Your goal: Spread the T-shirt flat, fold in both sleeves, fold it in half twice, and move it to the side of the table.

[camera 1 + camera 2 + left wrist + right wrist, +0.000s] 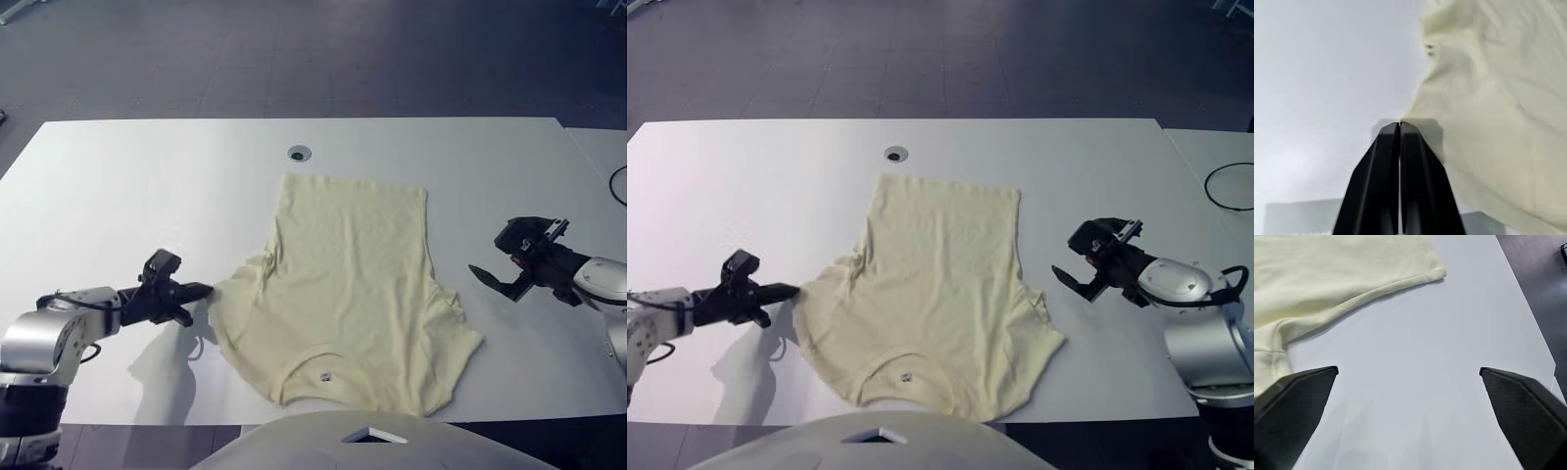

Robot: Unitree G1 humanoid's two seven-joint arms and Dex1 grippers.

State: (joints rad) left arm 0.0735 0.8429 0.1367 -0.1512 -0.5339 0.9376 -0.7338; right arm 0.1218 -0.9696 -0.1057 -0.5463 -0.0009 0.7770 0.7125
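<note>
T-shirt: A pale yellow short-sleeved cotton T-shirt (pixel 348 294) was seen laid open at the centre of the head views, on the lower half of the table. The collar was turned toward the bottom edge of the frame and the straight hem toward the top.
Sleeves: The sleeve at the frame's left (pixel 235 294) was rumpled, with creases running up toward the body. The sleeve at the frame's right (pixel 456 328) was spread out more smoothly. No fold had been made in the body.
Collar tag: A small dark tag (pixel 324 376) was seen just inside the neckline.
Left gripper: The black two-fingered left gripper (pixel 1399 123) was found at centre left of the head views, low over the table. Its fingers were pressed tightly together, with the tips right at the edge of the rumpled sleeve. Whether any cloth was caught between them could not be told.
Right gripper: The black two-fingered right gripper (pixel 1408 369) was held at centre right, fingers spread wide and released. It was kept just beside the shirt's right-hand edge, apart from the fabric.
Table: A white flat rectangular table (pixel 147 196) was seen under everything.
Table hole: A small round grey-rimmed hole (pixel 299 153) was noted above the hem.
Cable: A thin black looped cable (pixel 1229 186) was seen at the far right.
</note>
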